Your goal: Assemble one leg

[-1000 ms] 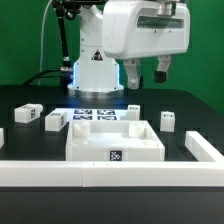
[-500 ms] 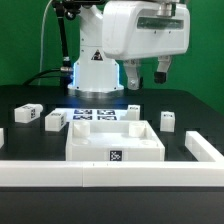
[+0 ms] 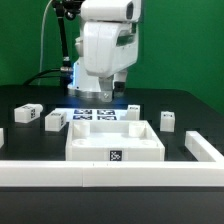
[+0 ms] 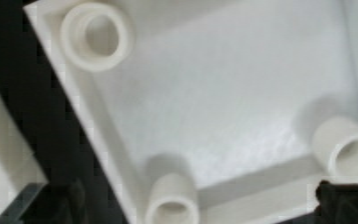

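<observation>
Several small white legs with marker tags stand on the black table in the exterior view: one (image 3: pixel 28 113) lying tilted at the far left, one (image 3: pixel 55 120) beside it, one (image 3: pixel 168 120) at the right. My gripper (image 3: pixel 110 95) hangs above the wide white tray-like piece (image 3: pixel 113 141) and holds nothing. In the wrist view the gripper (image 4: pixel 179 200) is open, its dark fingertips (image 4: pixel 19 200) wide apart over the tray-like piece (image 4: pixel 211 90) and its round corner posts (image 4: pixel 98 35). No leg shows in the wrist view.
The marker board (image 3: pixel 92 115) lies behind the tray-like piece. A white rail (image 3: pixel 110 173) runs along the front, with side rails at the left (image 3: pixel 2 136) and right (image 3: pixel 205 147). The robot base (image 3: pixel 95 75) stands at the back.
The arm's hand has swung from the exterior view's upper right to the centre and come lower, above the tray-like piece. The parts on the table have not moved.
</observation>
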`<state>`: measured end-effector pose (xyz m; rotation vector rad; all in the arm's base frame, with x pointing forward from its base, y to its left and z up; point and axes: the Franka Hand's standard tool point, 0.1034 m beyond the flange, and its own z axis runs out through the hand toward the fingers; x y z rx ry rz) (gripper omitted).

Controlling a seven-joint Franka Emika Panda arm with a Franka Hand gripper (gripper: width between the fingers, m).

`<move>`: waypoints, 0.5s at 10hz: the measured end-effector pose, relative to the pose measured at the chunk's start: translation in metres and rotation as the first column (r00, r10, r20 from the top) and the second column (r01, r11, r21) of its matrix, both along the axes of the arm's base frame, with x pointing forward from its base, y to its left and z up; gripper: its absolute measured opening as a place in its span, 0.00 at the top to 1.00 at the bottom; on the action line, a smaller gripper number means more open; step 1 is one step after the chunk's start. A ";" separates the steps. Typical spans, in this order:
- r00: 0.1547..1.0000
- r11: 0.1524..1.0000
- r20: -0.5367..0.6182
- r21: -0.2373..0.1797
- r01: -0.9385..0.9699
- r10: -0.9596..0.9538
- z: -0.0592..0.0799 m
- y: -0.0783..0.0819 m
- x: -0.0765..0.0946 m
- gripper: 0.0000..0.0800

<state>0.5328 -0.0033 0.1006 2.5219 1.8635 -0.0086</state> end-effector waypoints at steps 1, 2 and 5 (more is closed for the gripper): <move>1.000 1.000 0.000 0.000 0.003 -0.003 0.000 0.000 0.000 0.19; 1.000 1.000 0.000 0.000 0.004 -0.004 0.000 0.000 0.000 0.19; 0.994 0.995 0.044 0.004 -0.099 0.099 -0.008 0.005 -0.007 0.19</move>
